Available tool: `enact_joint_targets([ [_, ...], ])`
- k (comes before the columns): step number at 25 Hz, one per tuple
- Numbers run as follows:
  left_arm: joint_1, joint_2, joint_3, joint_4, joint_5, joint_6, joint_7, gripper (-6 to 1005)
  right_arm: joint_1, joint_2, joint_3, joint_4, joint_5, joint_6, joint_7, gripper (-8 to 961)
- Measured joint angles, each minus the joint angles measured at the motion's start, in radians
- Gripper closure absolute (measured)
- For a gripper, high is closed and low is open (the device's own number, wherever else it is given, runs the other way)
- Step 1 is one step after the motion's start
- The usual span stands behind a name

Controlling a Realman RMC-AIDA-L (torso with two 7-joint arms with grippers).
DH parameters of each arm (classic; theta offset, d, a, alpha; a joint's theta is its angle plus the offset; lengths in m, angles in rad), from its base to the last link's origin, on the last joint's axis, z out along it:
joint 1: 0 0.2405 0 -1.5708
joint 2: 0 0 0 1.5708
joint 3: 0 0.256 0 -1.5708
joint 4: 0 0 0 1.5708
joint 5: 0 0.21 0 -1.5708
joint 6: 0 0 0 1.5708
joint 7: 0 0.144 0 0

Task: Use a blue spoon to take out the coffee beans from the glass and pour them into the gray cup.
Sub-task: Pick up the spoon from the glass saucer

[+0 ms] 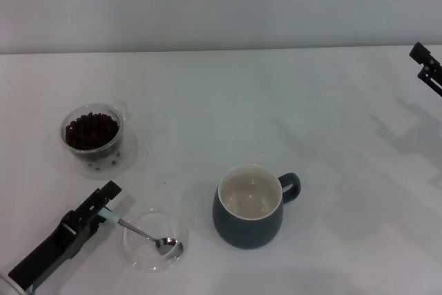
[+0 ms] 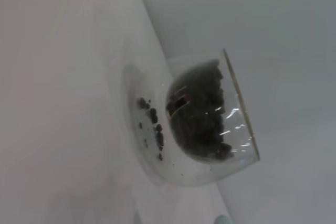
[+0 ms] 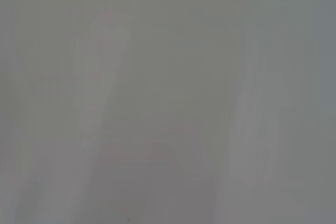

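The left gripper (image 1: 110, 206) sat low at the near left of the white table (image 1: 228, 94), its black fingers clenched on the pale-blue handle of the small metal-bowled blue spoon (image 1: 148, 234). From that grasp the spoon ran away to the gripper's right, its shiny bowl resting inside a shallow clear round dish (image 1: 155, 241) just beside the fingertips. Beyond the gripper, farther from the robot and slightly left, stood the small clear glass (image 1: 92, 135), well filled with dark brown coffee beans (image 1: 91, 130); a few loose beans lay in the bottom of its double wall. The left wrist view showed the same glass (image 2: 205, 124) close up, with its heap of beans (image 2: 197, 111) dark behind the wall. To the gripper's right, past the dish, the rounded dark blue-gray mug, the gray cup (image 1: 250, 206), stood upright with its cream inside bare and its loop handle pointing away from the gripper. The right gripper (image 1: 427, 65) hung parked at the far right edge; whether it was released or clenched could not be told.
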Motion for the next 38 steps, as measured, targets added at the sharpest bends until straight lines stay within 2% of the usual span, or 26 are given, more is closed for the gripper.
enact_joint_targets([
  [31,0.005,0.009,0.025,0.021,0.003,0.037,0.013,210,-0.013,0.032,0.001,0.0,0.01,0.007,-0.008,262],
  [38,0.019,0.01,0.025,0.042,0.003,0.037,-0.006,343,-0.022,0.04,0.023,0.0,0.013,0.008,-0.032,263],
])
